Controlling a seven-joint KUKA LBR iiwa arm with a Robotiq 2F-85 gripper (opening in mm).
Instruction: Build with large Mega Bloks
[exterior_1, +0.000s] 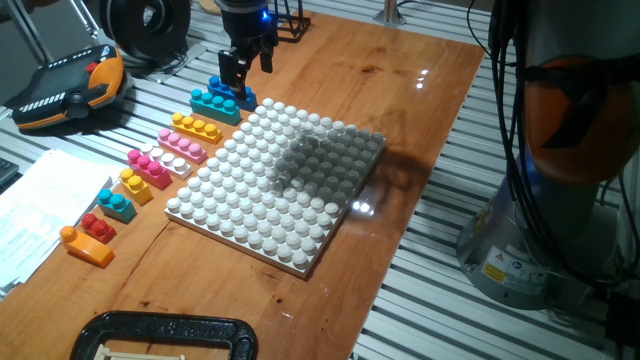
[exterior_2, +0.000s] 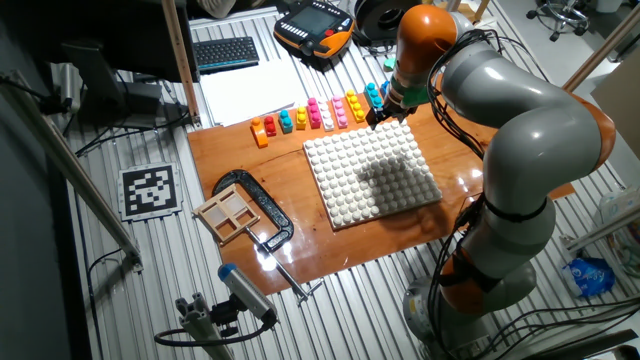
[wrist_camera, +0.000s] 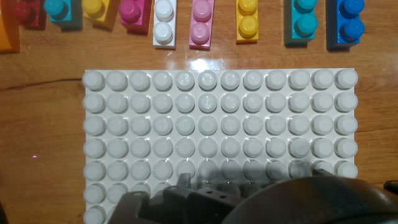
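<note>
Beside the white studded baseplate (exterior_1: 275, 185), chunky Mega Bloks (exterior_1: 205, 101) lie in a coloured row; the gripper (exterior_1: 243, 68) above the dark-blue end seems open, holding nothing.

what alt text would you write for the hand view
A white plastic studded baseplate on a wooden table fills the frame, seen from above. Along the top edge runs a row of chunky plastic bricks: red, cyan, yellow, magenta, white, pink, yellow, cyan and dark blue. A dark part of the robot blocks the bottom edge.
</note>
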